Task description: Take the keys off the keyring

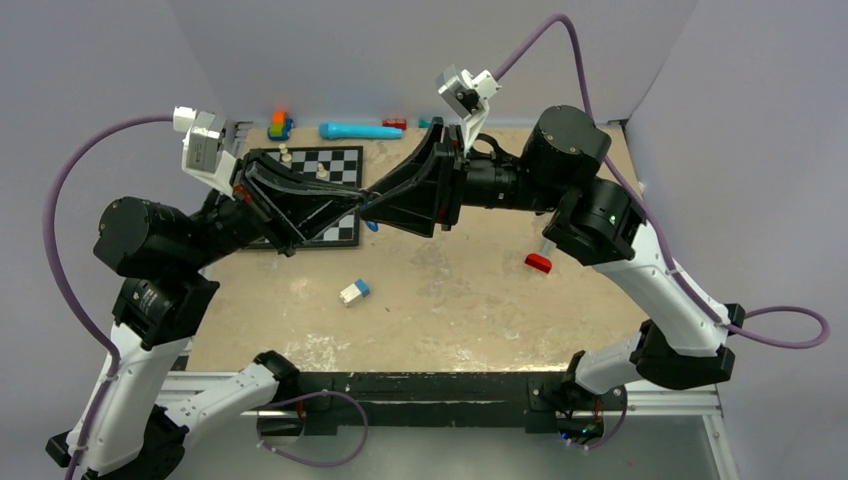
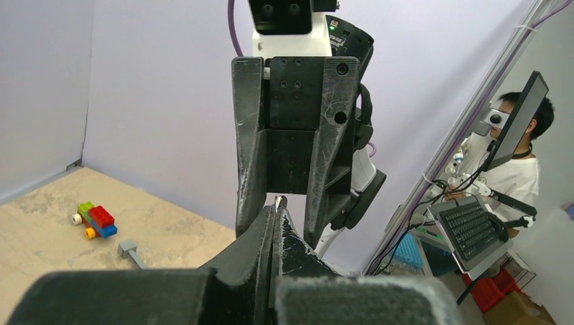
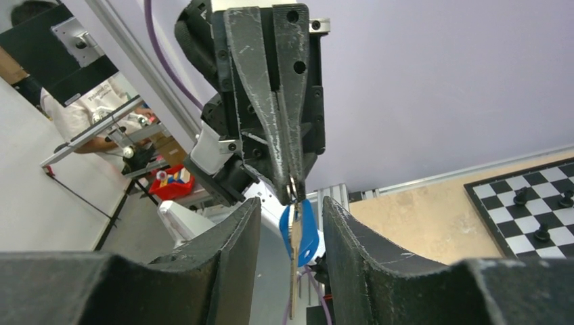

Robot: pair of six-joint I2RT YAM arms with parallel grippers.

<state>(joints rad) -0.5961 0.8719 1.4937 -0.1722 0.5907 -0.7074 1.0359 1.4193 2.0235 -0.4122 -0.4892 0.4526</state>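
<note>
My left gripper (image 1: 358,211) is shut on a small metal keyring (image 2: 279,200), held in the air above the table. In the right wrist view it (image 3: 295,184) points down, with the two keys hanging from its tip. These are the blue-headed key (image 3: 307,229) and the plain silver key (image 3: 294,271), side by side. My right gripper (image 3: 291,206) is open, with one finger on each side of the hanging keys and not touching them. In the top view the right gripper (image 1: 378,213) meets the left tip, and a bit of the blue key (image 1: 372,226) shows below.
A chessboard (image 1: 335,162) with pieces lies under the left gripper. A white-and-blue block (image 1: 354,291) and a red block (image 1: 538,262) lie on the tan table. A cyan tube (image 1: 360,130) and toy bricks (image 1: 280,125) lie by the back wall.
</note>
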